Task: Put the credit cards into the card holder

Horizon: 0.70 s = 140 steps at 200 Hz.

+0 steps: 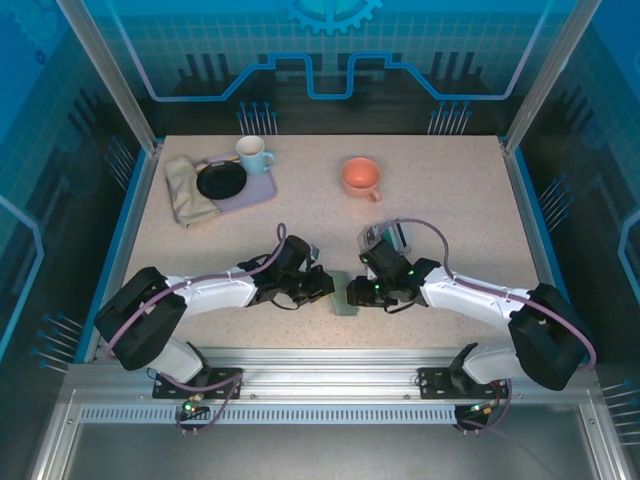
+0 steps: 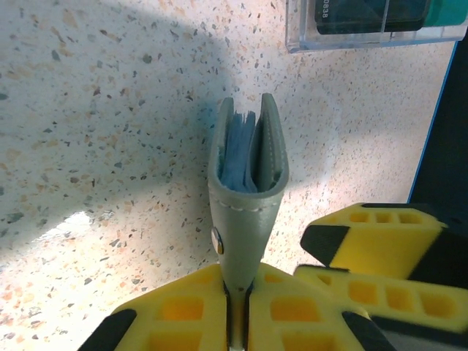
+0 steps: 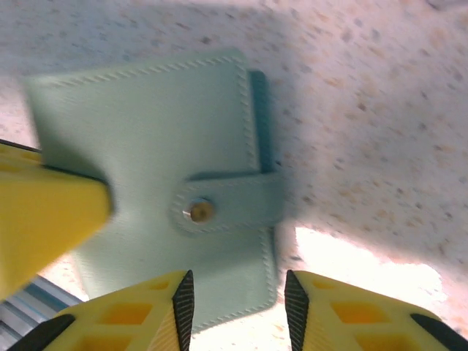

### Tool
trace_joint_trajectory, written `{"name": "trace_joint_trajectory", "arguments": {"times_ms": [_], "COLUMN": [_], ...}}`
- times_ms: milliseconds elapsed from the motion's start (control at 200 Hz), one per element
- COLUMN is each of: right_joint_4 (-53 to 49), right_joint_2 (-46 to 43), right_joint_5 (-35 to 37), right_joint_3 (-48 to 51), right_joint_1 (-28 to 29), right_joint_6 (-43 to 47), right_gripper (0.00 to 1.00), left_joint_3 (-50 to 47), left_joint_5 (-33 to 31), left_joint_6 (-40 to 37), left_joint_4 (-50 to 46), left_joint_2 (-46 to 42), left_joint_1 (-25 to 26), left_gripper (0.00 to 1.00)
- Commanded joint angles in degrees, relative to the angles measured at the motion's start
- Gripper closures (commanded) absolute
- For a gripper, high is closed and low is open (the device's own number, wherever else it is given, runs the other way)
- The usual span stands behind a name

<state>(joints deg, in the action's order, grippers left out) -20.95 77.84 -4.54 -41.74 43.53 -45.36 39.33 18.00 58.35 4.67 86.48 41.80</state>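
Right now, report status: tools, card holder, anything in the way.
Left tool shut on card holder. Right tool open at its edge. In the way: strap snapped shut; credit cards in clear box.

We see white shells and black joints on our left arm (image 1: 210,292) and right arm (image 1: 470,296), each trailing a lilac cable (image 1: 428,222). Our fingers (image 2: 183,314) are yellow, pitted with square recesses and edged in black.

The pale grey-green card holder (image 3: 146,146), tab snapped shut, sits near the dark and teal credit cards (image 2: 369,13)
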Motion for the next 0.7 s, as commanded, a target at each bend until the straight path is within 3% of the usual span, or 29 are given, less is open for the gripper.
{"name": "trace_joint_trajectory", "arguments": {"times_ms": [0,255,480,695], "right_joint_4": [0.0,2.1,2.5,-7.3], "right_joint_2": [2.8,8.4,14.0,14.9], "right_joint_5": [0.5,-0.2,2.2,16.8], "right_joint_3": [-3.2,-4.9,-5.4,-7.5], "right_joint_1": [1.3,2.1,2.2,2.1], "right_joint_6": [2.7,4.0,7.0,5.2], "right_gripper": [0.58,0.53,0.54,0.66], "left_joint_3": [0.3,0.7,0.8,0.4], "left_joint_5": [-0.2,0.8,2.7,1.5], "left_joint_6": [-1.3,-1.4,-1.3,-2.3], "left_joint_4": [-0.2,0.3,1.3,-2.0], "left_joint_2": [-1.1,-1.1,-0.5,-2.2], "left_joint_1": [0.1,0.2,0.2,0.2], "left_gripper": [0.90,0.90,0.90,0.91]}}
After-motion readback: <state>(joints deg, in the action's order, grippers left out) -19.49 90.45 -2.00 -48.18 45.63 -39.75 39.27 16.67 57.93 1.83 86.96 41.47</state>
